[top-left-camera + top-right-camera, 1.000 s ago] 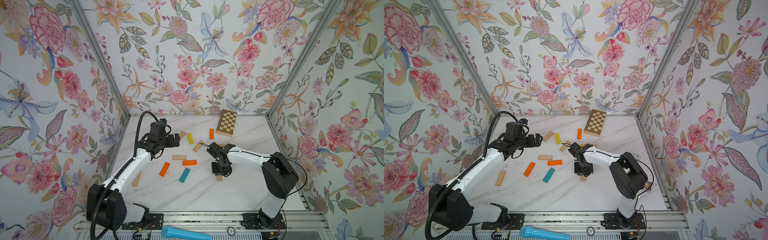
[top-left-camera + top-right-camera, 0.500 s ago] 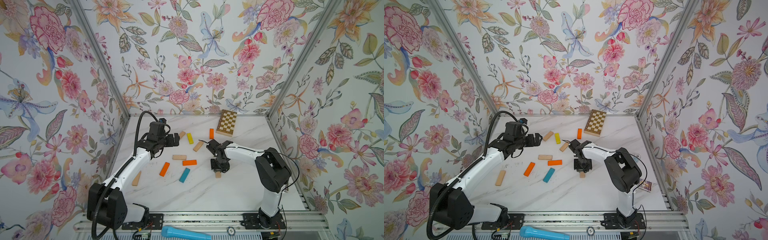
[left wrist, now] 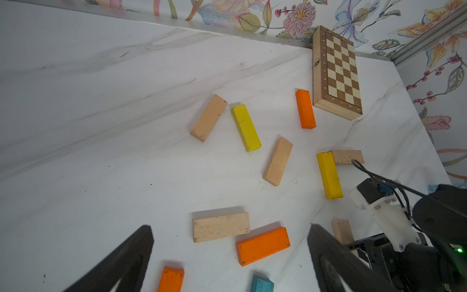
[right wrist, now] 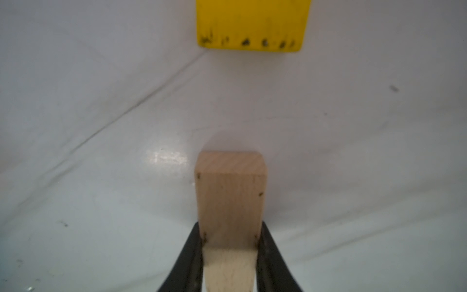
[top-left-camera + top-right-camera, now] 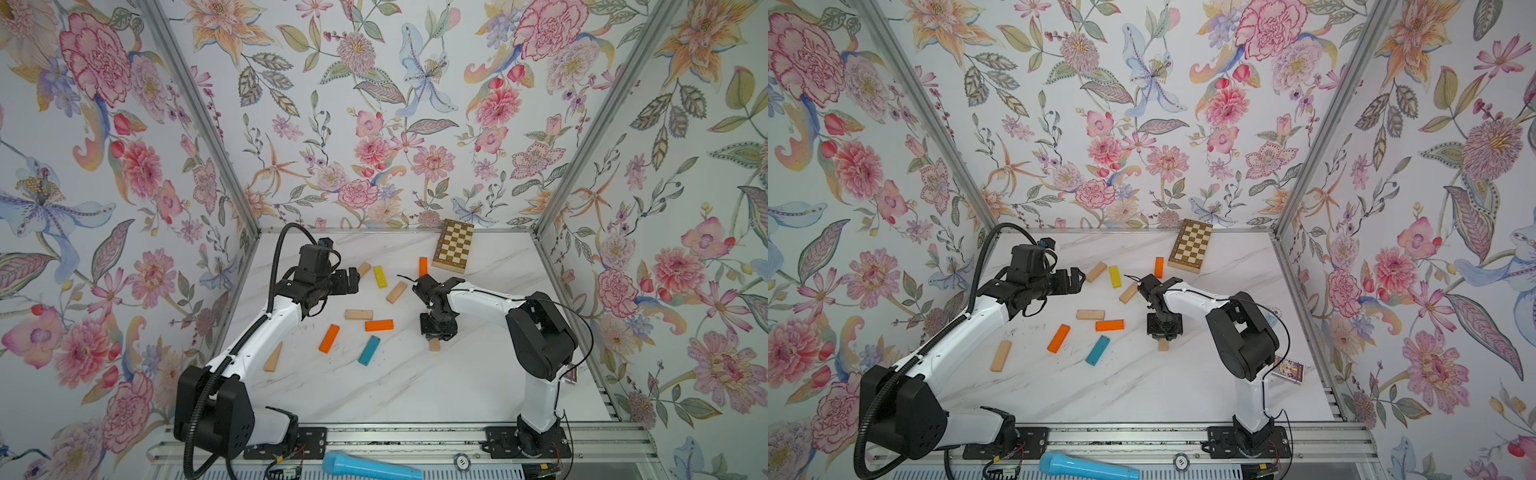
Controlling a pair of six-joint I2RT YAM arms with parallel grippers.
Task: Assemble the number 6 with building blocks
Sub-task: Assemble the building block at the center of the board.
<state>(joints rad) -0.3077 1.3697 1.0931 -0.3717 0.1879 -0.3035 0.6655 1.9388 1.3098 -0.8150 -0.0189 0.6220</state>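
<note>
My right gripper (image 5: 436,332) points straight down at the table's middle right, shut on a beige block (image 4: 230,199) held low over the marble. The block's end (image 5: 1163,345) sticks out below the fingers. A short gap ahead of it lies a yellow block (image 4: 252,22), which meets another beige block (image 3: 347,156) in an L. My left gripper (image 5: 353,280) hovers open at the back left, nothing between its fingers. Below it lie a beige block (image 3: 221,226) and an orange block (image 3: 262,245).
Loose blocks lie across the middle: yellow (image 5: 380,276), orange (image 5: 422,266), beige (image 5: 396,291), orange (image 5: 329,338), teal (image 5: 369,350), beige (image 5: 273,356). A chequered board (image 5: 453,247) lies flat near the back wall. A blue microphone (image 5: 370,467) lies on the front rail.
My right gripper has shifted slightly back and left with the beige block in it, and its arm has swung in. The left arm has not moved.
</note>
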